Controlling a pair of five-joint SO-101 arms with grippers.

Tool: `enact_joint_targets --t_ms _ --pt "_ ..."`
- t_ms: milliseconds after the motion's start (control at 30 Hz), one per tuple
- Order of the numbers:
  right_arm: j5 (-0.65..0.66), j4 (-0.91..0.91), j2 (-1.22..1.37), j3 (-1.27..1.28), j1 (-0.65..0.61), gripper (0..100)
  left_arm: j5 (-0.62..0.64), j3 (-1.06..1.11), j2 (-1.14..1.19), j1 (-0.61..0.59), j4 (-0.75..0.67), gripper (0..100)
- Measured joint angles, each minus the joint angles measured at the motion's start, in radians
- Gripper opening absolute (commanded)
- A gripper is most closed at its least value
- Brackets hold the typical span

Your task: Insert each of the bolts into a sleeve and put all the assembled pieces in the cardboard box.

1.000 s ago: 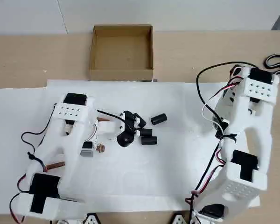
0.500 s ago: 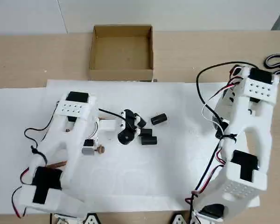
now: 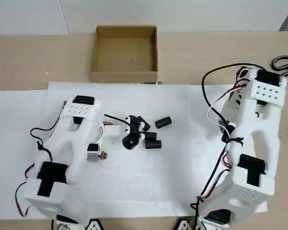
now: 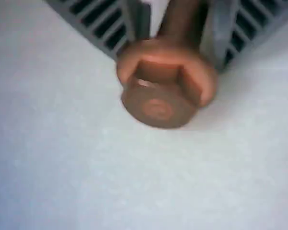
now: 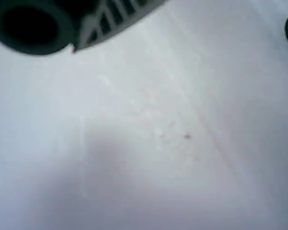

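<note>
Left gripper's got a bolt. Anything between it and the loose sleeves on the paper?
Yes, the left arm's black wrist camera. The bolt, held in the left gripper, lies beside the nearest sleeve, with that camera between them. The arm's black cable runs toward the sleeves, off that line.

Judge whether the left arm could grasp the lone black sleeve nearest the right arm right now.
Probably not yet: the left gripper is shut on a bolt, so its jaws are taken, though the sleeve lies unobstructed.
</note>
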Motion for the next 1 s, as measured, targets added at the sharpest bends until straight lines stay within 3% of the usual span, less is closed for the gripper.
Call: enact_joint_targets --t_ms 300,567,733,1000 --pt "0.0 0.0 -0.055 0.002 -0.006 0.3 0.0 -0.066 -0.012 0.008 0.058 0" --pt "0.0 0.0 -0.292 0.002 -0.121 0.3 0.064 -0.212 -0.232 0.012 0.13 0" --pt "0.0 0.0 -0.439 0.002 -0.173 0.3 0.27 -0.316 -0.382 0.026 0.141 0" --pt "0.0 0.0 -0.724 0.043 -0.262 0.3 0.744 -0.448 -0.572 0.038 0.143 0"
